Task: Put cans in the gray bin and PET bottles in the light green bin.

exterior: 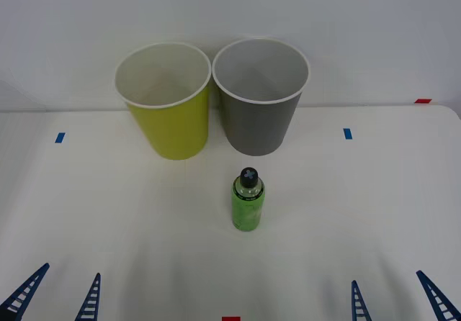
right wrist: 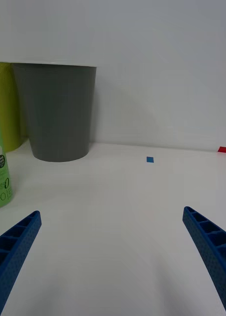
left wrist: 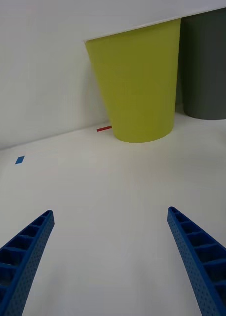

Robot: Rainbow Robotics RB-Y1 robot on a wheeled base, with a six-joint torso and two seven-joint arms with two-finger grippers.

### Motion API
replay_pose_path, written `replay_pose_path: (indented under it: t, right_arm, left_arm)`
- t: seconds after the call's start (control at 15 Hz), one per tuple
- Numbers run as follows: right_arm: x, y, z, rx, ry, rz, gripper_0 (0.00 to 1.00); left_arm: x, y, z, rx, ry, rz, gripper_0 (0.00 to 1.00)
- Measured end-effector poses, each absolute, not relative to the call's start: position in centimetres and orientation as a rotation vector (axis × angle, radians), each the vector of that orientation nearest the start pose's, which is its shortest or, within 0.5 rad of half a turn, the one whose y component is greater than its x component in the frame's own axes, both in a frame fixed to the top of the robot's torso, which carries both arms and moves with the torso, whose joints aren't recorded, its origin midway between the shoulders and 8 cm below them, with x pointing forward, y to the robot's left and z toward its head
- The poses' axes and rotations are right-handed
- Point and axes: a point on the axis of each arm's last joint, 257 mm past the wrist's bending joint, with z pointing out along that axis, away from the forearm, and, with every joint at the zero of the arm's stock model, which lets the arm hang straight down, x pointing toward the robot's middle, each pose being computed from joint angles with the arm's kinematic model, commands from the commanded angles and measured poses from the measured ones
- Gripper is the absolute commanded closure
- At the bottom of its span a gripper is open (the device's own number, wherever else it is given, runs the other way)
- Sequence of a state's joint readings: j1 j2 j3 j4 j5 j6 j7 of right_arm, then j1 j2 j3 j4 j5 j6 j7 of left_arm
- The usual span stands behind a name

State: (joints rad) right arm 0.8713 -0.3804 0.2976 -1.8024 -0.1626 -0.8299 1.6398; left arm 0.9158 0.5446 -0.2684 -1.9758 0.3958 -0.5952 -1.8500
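Front view: the green PET bottle (exterior: 248,199) stands upright on the desk (exterior: 374,206), just before the gray bin (exterior: 260,96) and light green bin (exterior: 166,99). Left tool (exterior: 54,296) and right tool (exterior: 396,299) hover wide open, empty, at the near edge.
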Motion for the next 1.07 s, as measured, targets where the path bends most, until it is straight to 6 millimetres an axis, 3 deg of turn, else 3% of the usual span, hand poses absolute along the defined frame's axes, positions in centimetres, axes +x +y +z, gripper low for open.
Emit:
replay_pose_path:
  t: [1.07]
  right_arm:
    - [23.86, -24.65, -25.86, -0.136, 1.423, 0.028, 0.00]
  left_arm:
    - [24.98, 28.20, -25.88, 0.228, 1.574, 0.075, 0.21]
